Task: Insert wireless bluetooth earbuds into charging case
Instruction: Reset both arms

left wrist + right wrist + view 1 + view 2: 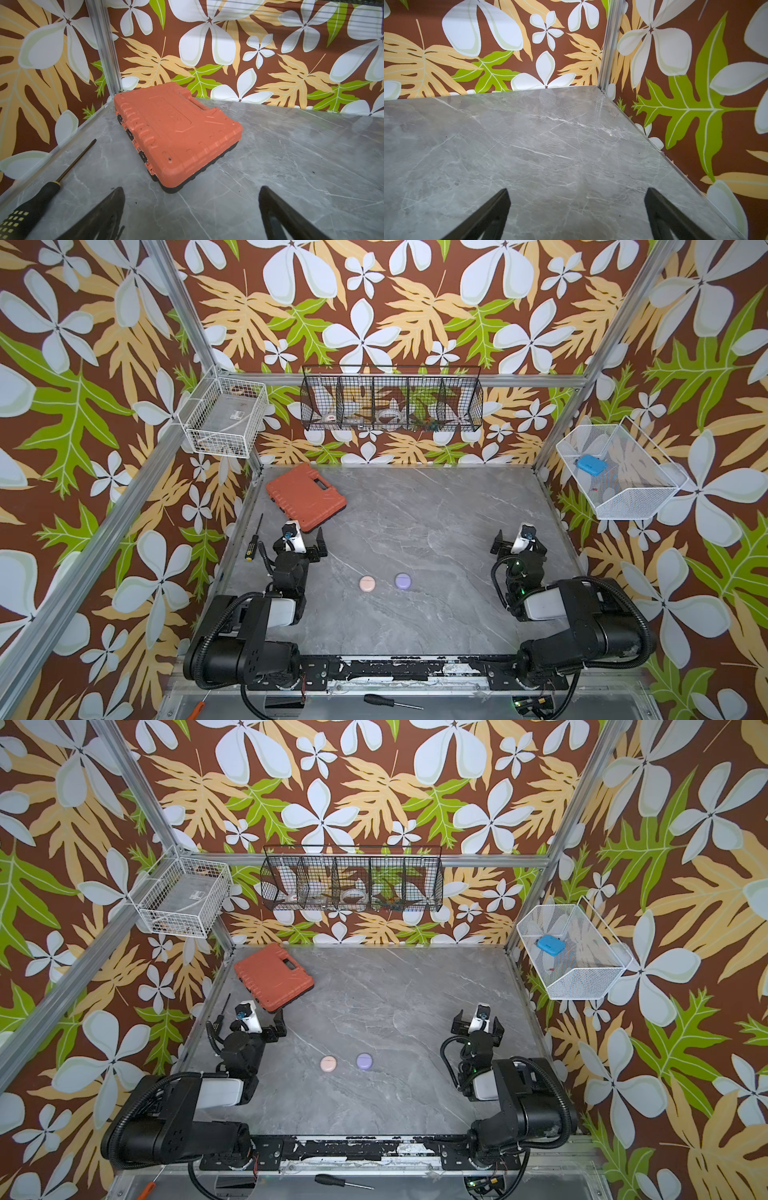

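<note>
Left gripper (191, 187): jaws spread wide with nothing between them. It sits low over the table (415, 510), just short of the near corner of the orange tool case (305, 497), and points toward it.
Left fingers (108, 207): dark wedges on either side of bare marble, neither touching the tool case.
Right gripper (578, 189): also wide open and holding nothing. It is well apart from the tool case, across the table toward the right wall, with only grey marble ahead of it.
Orange tool case: shut and lying flat, turned askew, handle end toward the back wall.
Screwdriver (253, 541): black handle with yellow marks. It lies near the tool case on its left, close to the left wall, with the shaft pointing toward the back.
Pink case (367, 583): a round puck flat on the table, well apart from the tool case, nearer the arm bases and to its right.
Lavender case (402, 580): a like puck near the pink one but not touching it, on the side farther from the tool case (in both top views the two sit between the arms).
Earbuds: not to be made out in any view.
Black wire basket (390, 398): on the back wall, above and right of the tool case.
White mesh basket (619, 472): on the right wall, far from the tool case, with a blue object (591, 465) inside.
</note>
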Controlling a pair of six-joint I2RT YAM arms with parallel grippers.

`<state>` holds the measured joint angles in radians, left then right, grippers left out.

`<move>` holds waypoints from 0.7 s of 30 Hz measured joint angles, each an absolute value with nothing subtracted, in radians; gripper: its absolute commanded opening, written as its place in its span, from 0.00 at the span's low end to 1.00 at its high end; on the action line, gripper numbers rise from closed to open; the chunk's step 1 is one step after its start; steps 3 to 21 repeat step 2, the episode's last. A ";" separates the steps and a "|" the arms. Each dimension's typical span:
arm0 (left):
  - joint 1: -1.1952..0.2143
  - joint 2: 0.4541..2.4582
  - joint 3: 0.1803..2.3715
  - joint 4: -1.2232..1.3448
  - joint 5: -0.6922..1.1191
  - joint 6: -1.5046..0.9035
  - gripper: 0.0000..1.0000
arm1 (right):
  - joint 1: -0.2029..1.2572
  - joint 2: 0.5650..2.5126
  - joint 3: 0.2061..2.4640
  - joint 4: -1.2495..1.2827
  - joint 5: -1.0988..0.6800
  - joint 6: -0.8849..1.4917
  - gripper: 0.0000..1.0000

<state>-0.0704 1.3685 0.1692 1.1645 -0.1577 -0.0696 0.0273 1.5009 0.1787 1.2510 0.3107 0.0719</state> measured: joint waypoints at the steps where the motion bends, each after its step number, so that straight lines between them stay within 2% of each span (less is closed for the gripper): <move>1: -0.070 1.369 0.169 1.164 -0.159 -0.070 1.00 | 0.027 1.501 0.181 1.251 0.311 0.072 0.99; 21: -0.070 1.369 0.169 1.164 -0.160 -0.070 1.00 | 0.027 1.501 0.181 1.252 0.311 0.072 1.00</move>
